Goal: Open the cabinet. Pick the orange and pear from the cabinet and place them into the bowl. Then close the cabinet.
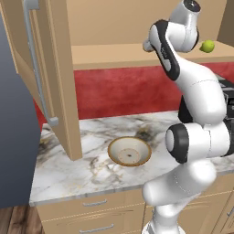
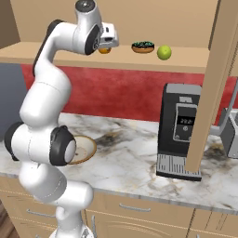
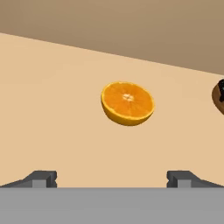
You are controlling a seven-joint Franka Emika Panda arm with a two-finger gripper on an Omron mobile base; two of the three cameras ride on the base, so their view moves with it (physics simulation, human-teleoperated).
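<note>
The cabinet [image 1: 114,55] stands open, its left door [image 1: 50,68] swung out toward me and its right door [image 2: 209,93] edge-on. The orange [image 3: 127,103], cut face up, lies on the cabinet shelf just ahead of my gripper [image 3: 113,179], which is open with nothing between its fingertips [image 3: 43,178]. From the right base the orange [image 2: 105,50] peeks out under the hand [image 2: 109,38]. The pear [image 2: 163,52] sits further right on the same shelf, also seen as the pear [image 1: 208,46]. The bowl [image 1: 130,151] rests empty on the counter below.
A small dark-topped doughnut lies on the shelf between orange and pear. A black coffee machine [image 2: 181,130] sits on the marble counter [image 1: 82,169], right of the bowl. Drawers [image 1: 91,215] run below the counter. A dark grey appliance [image 1: 13,151] borders the left.
</note>
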